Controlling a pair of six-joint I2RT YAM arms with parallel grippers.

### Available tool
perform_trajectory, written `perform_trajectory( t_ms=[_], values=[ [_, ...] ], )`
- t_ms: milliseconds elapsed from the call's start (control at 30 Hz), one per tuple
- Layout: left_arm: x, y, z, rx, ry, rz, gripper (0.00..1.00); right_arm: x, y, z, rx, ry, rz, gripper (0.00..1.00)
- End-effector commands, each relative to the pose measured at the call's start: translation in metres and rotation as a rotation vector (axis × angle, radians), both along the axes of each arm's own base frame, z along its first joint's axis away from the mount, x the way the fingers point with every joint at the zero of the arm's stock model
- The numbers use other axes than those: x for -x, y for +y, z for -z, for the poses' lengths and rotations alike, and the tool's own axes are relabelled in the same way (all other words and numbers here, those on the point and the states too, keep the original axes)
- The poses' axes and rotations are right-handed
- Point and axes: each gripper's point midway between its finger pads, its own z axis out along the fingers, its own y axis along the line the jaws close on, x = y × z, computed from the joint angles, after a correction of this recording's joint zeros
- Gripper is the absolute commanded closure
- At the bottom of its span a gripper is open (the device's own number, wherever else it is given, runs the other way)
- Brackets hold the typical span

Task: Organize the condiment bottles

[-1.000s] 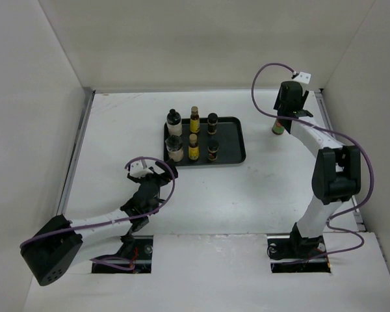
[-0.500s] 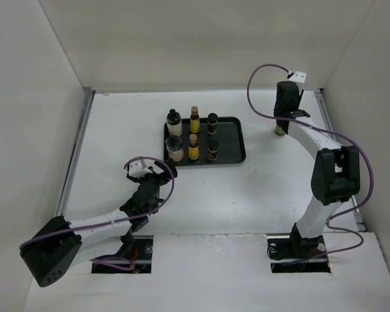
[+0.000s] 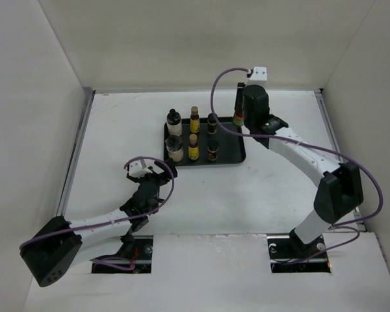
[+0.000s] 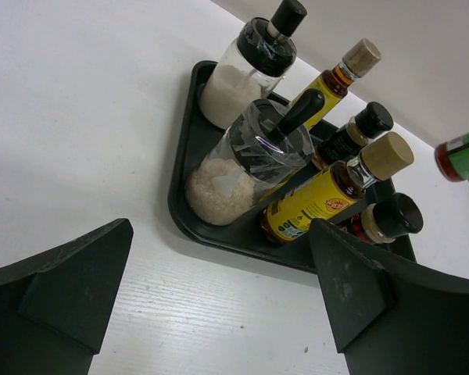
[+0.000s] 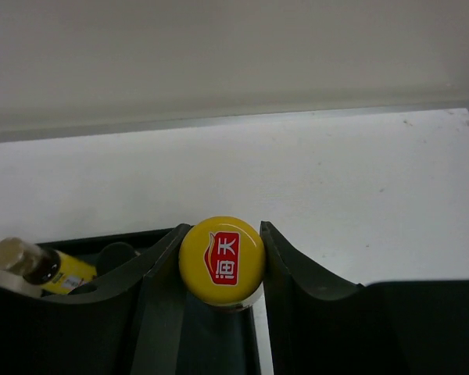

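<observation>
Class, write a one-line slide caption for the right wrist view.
Right gripper holds the yellow-capped bottle at the black tray's rim.

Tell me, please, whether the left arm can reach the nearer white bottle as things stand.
Probably yes: the left gripper faces the white bottle at the tray edge, jaws open, only bare table between.

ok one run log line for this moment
right gripper: shut on yellow-cap bottle, over tray's rear right corner | left gripper: open, empty, near tray's front left | six bottles upright in tray
</observation>
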Motion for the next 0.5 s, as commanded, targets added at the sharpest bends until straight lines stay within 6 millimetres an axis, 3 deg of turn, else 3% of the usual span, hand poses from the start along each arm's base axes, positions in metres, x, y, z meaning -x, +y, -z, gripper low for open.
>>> perform_trajectory(
  t_ms=[0, 133, 467],
  values=[
    [-0.005, -0.006, -0.022, 0.065, -0.051, 0.004, 0.0, -0.012, 0.027, -0.049, -0.105, -0.153, -0.029, 0.73],
    [-0.005, -0.005, -0.024, 0.07, -0.058, 0.004, 0.0, -0.017, 0.055, -0.029, -0.11, -0.124, -0.063, 0.73],
    [-0.005, -0.007, -0.022, 0.064, -0.052, 0.008, 0.0, -0.015, 0.07, 0.022, -0.094, -0.05, -0.065, 0.72]
  ],
)
